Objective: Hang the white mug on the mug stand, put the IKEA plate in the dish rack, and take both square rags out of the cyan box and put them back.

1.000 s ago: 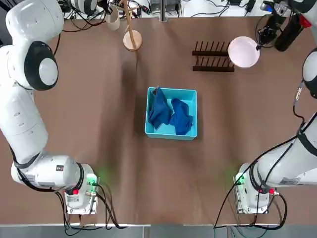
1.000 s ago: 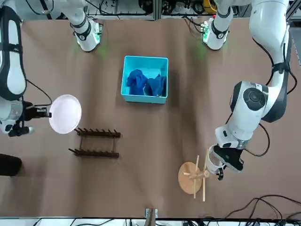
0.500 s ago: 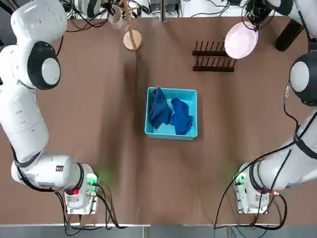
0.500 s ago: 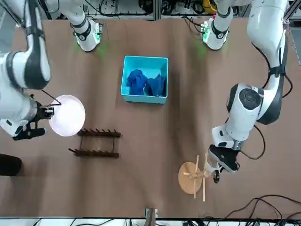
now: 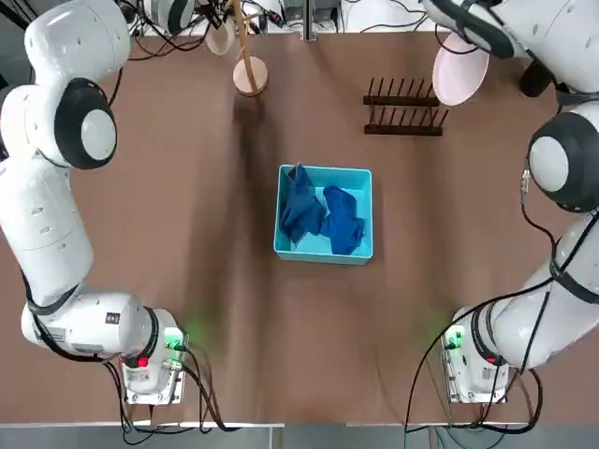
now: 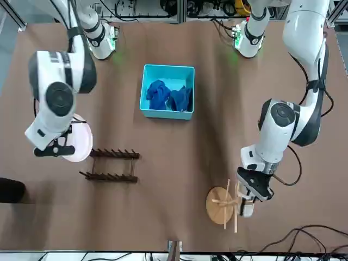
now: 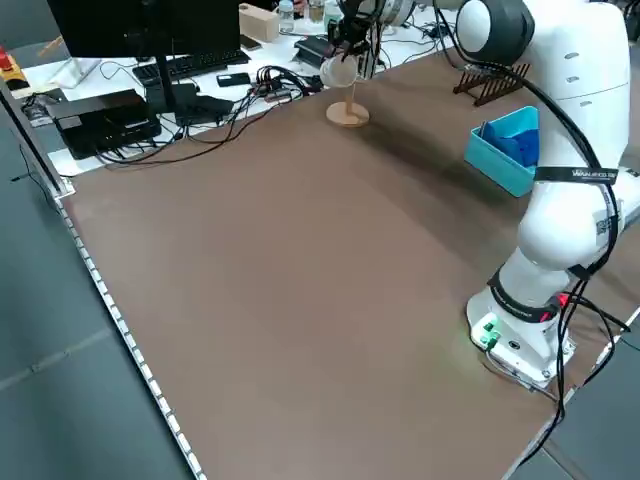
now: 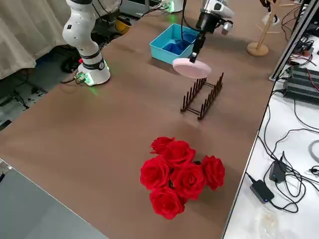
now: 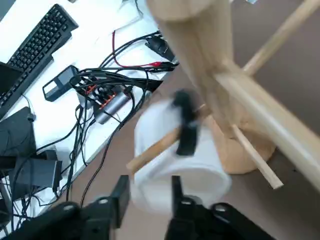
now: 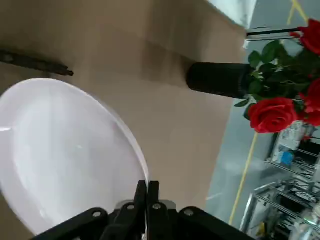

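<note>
Plate (image 5: 459, 73) raised and tilted; two rags (image 5: 321, 217).

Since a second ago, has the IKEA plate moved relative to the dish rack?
Yes. In the top view the IKEA plate, gripped by the right end effector, has tilted more on edge and risen toward the picture's top beside the dish rack's right end.
</note>
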